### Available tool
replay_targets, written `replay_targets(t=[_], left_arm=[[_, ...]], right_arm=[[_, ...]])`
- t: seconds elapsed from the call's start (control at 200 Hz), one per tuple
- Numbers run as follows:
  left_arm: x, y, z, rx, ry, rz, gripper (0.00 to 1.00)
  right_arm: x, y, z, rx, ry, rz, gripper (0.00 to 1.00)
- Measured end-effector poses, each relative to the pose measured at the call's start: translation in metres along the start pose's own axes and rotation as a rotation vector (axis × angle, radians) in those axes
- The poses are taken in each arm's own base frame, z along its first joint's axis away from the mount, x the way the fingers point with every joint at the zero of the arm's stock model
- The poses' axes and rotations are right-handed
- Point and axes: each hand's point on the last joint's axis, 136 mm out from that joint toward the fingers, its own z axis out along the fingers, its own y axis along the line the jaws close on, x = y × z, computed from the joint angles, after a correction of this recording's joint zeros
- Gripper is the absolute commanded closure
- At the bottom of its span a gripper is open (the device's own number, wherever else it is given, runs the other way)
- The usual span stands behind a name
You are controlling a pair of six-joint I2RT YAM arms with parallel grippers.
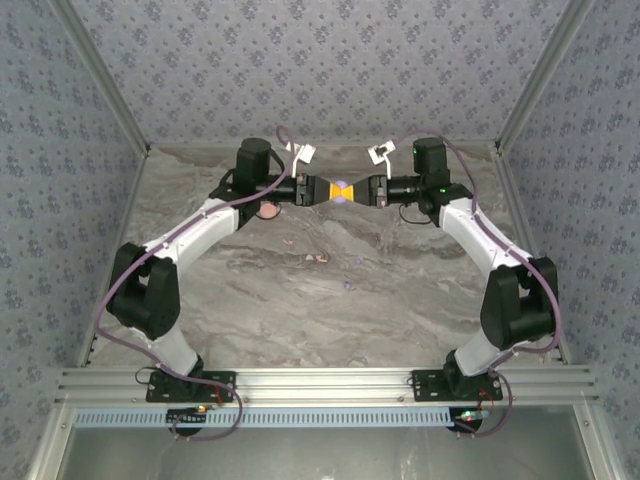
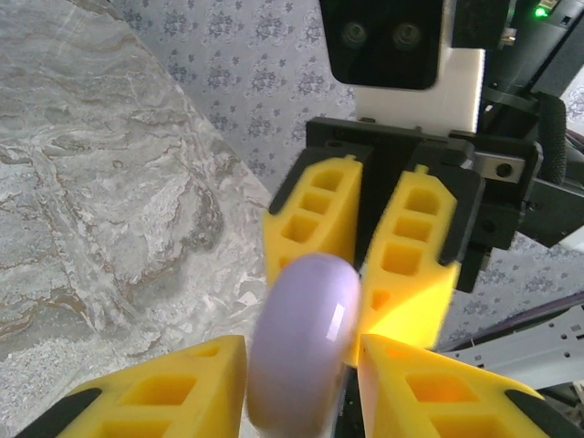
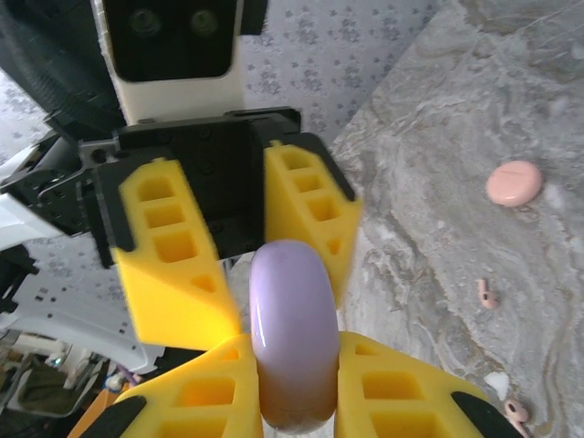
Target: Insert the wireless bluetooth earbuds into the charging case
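A lilac round charging case (image 1: 342, 191) hangs in mid-air at the back centre, between both grippers, which meet tip to tip. My right gripper (image 3: 292, 342) is shut on the case (image 3: 292, 319), both yellow pads pressed against its flat sides. My left gripper (image 2: 299, 351) straddles the same case (image 2: 306, 338) edge-on; its jaws stand slightly apart, with a thin gap on the right side. Tiny pinkish earbuds (image 3: 486, 293) lie on the marble table below, another earbud (image 3: 516, 412) nearer. In the top view, small earbuds (image 1: 320, 258) and lilac ones (image 1: 350, 265) lie mid-table.
A round pink case (image 3: 514, 182) lies closed on the table, under the left arm (image 1: 267, 210) in the top view. Patterned walls enclose the table on three sides. An aluminium rail (image 1: 320, 382) runs along the near edge.
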Motion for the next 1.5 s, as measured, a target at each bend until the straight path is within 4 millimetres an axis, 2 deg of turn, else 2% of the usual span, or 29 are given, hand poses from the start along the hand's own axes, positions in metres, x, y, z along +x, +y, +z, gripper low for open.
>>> replay_targets(t=[0.215, 0.38, 0.8, 1.014, 1.319, 1.499], left_arm=[[-0.002, -0.003, -0.002, 0.002, -0.006, 0.005, 0.58], [-0.002, -0.004, -0.002, 0.007, -0.005, 0.002, 0.48], [0.004, -0.007, -0.002, 0.026, 0.021, 0.007, 0.48], [0.005, -0.007, -0.001, 0.026, 0.024, 0.006, 0.55], [0.005, -0.011, 0.001, 0.032, 0.027, 0.01, 0.63], [0.004, -0.011, 0.001, 0.033, 0.026, 0.006, 0.75]], right_arm=[[-0.002, -0.001, -0.004, 0.006, -0.009, -0.001, 0.91], [-0.003, -0.003, -0.005, 0.012, -0.012, 0.0, 0.91], [-0.003, 0.001, -0.003, -0.003, -0.008, -0.006, 0.9], [-0.004, 0.011, 0.002, -0.029, 0.004, -0.02, 0.9], [-0.004, 0.012, 0.002, -0.032, 0.006, -0.02, 0.89], [-0.004, 0.014, 0.001, -0.041, 0.007, -0.024, 0.89]])
